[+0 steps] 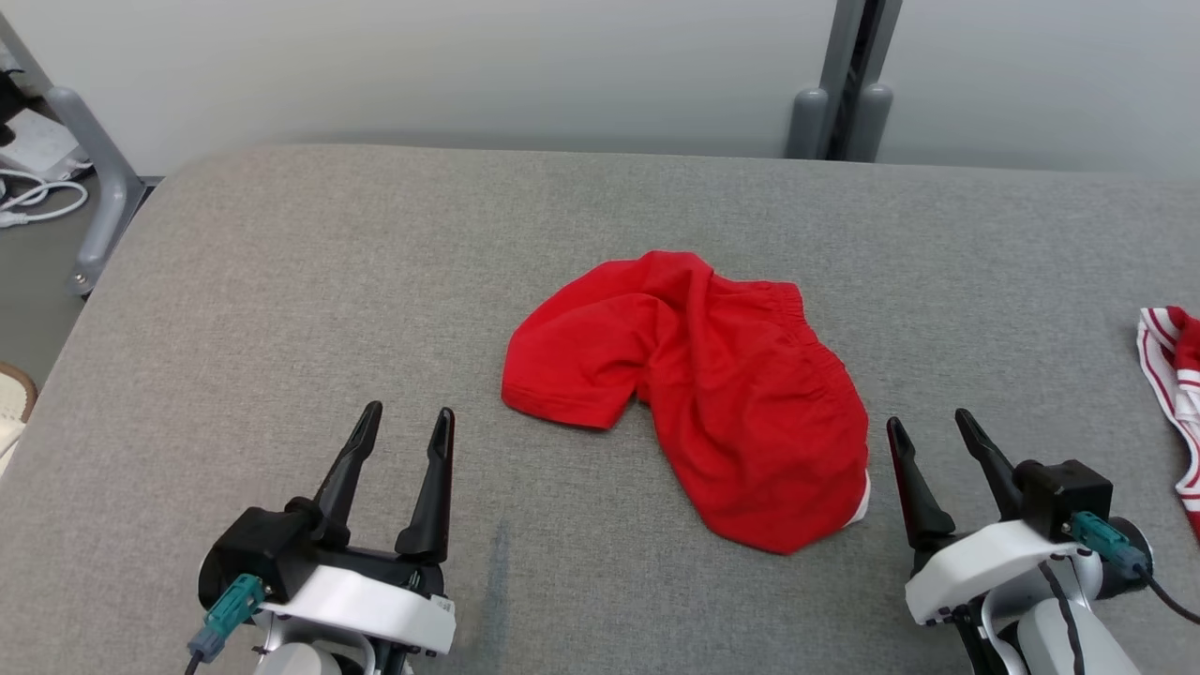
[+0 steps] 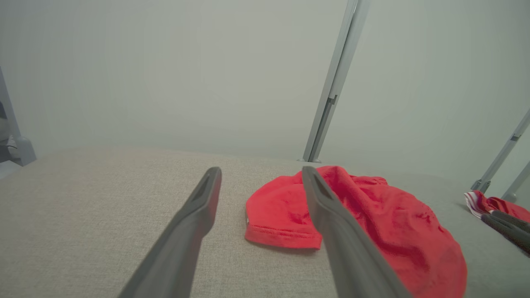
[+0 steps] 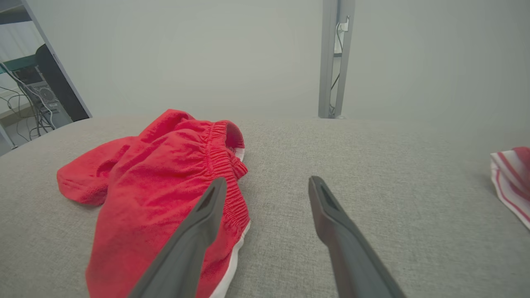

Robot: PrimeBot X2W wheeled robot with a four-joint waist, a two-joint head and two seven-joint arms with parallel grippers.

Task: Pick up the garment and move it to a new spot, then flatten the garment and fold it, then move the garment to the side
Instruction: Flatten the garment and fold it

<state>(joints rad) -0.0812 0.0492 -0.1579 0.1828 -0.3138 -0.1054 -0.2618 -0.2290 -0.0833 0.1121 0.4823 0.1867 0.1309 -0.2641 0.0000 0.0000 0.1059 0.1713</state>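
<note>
Two long dark fingers of the left gripper (image 1: 411, 411) stand spread apart, holding nothing, to the left of the garment (image 1: 712, 394) and well apart from it. The garment, crumpled red shorts with a gathered waistband and a white trim at the near right corner, lies about mid-way across the grey padded table (image 1: 281, 281). Just right of the garment's near end, the right gripper (image 1: 928, 418) is likewise spread wide and empty. Further right of the garment lies a red-and-white striped cloth (image 1: 1172, 375).
</note>
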